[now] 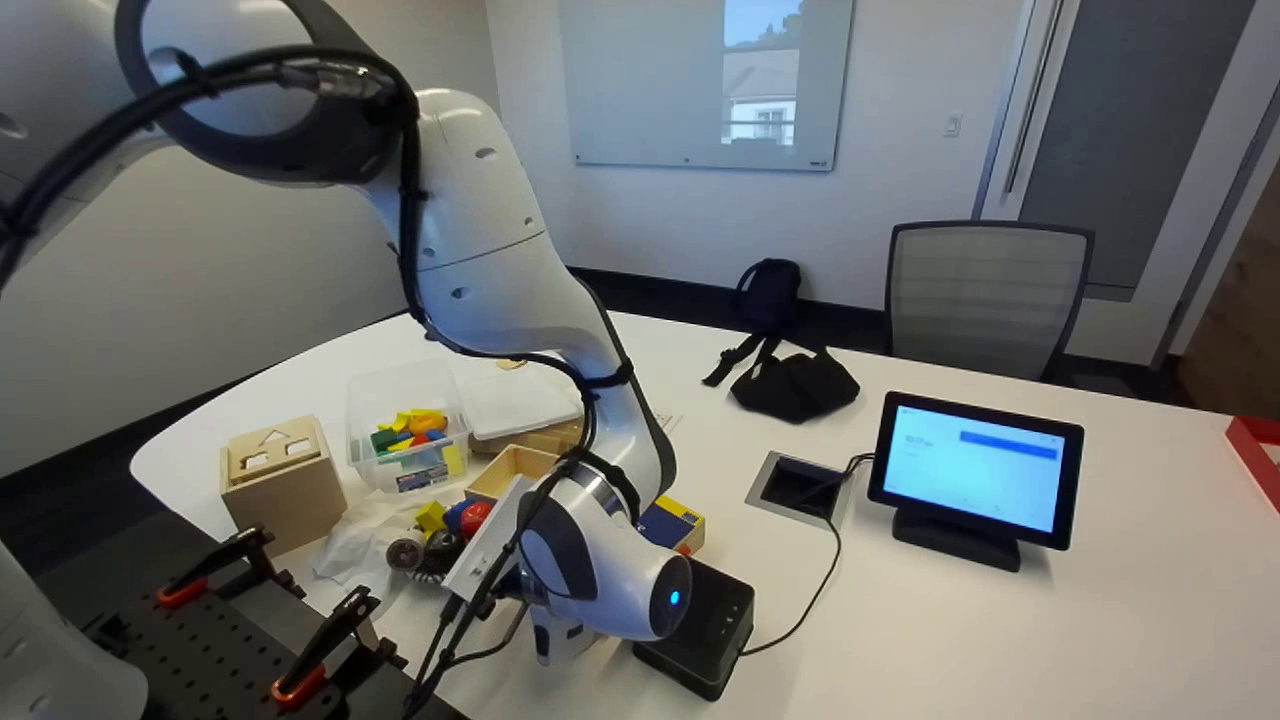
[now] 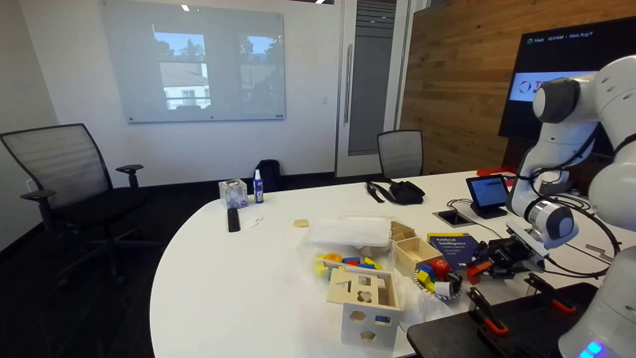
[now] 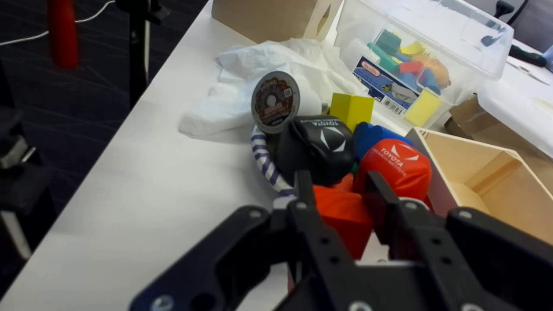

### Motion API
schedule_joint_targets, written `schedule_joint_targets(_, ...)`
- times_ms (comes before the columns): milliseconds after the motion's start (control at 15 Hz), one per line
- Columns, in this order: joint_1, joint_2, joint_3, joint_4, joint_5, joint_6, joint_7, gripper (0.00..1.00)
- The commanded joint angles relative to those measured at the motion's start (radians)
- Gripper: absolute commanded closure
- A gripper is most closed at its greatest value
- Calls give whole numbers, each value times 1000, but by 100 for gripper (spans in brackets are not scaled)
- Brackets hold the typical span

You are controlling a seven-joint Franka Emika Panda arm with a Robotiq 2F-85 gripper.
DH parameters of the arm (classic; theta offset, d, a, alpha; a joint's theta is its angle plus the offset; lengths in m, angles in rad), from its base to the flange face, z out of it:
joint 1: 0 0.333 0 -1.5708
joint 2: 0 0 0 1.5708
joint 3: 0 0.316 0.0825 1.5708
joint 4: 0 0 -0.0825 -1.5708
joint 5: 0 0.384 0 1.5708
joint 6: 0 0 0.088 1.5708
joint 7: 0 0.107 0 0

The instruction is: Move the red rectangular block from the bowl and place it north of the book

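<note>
Fingers (image 3: 306, 214) closed down on the red rectangular block (image 3: 345, 216), one pressed to each side; it fills the gap between them. Bowl (image 3: 265, 164): striped rim, right beyond the fingertips in the wrist view, partly hidden by them. Contents: white cup (image 3: 283, 103) with printed lid, soft black item (image 3: 319, 151), red ball (image 3: 397, 166), yellow block (image 3: 352, 110), blue piece (image 3: 375, 136). Black item and red ball both lettered TOYOTA.

Same hold in an exterior view: block (image 2: 477, 273) at the fingertips, just beside the bowl, outside its rim as seen from there. Whether the block's underside meets the desk (image 2: 223, 283), cannot tell.

Book (image 2: 453, 251): navy cover, pale lettering, yellow strip along its far edge. Near the fingers in an exterior view, behind them from that camera.

Wooden box (image 3: 464, 157): ahead and to the right of the fingers, wrist view, just beside the bowl. Farther out, past the bowl: crumpled white sheet (image 3: 259, 71), then clear plastic tub (image 3: 460, 86) holding coloured pieces (image 3: 410, 67). Tablet (image 2: 489, 191), screen lit, well apart from the fingers. Arm (image 1: 500, 240) screens the fingers in an exterior view; their hold cannot be read from there.
</note>
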Motion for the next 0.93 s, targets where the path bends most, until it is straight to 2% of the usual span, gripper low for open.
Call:
schedule_joint_targets(0,2,52,-18,51,10,-35,25,91)
schedule_joint_targets(533,-5,97,-15,93,13,-47,19,91)
schedule_joint_targets(600,-1,92,-17,89,12,-41,13,41)
schedule_joint_targets(733,-1,84,-19,86,11,-42,11,33)
schedule_joint_targets(867,-1,66,-21,80,9,-42,3,18)
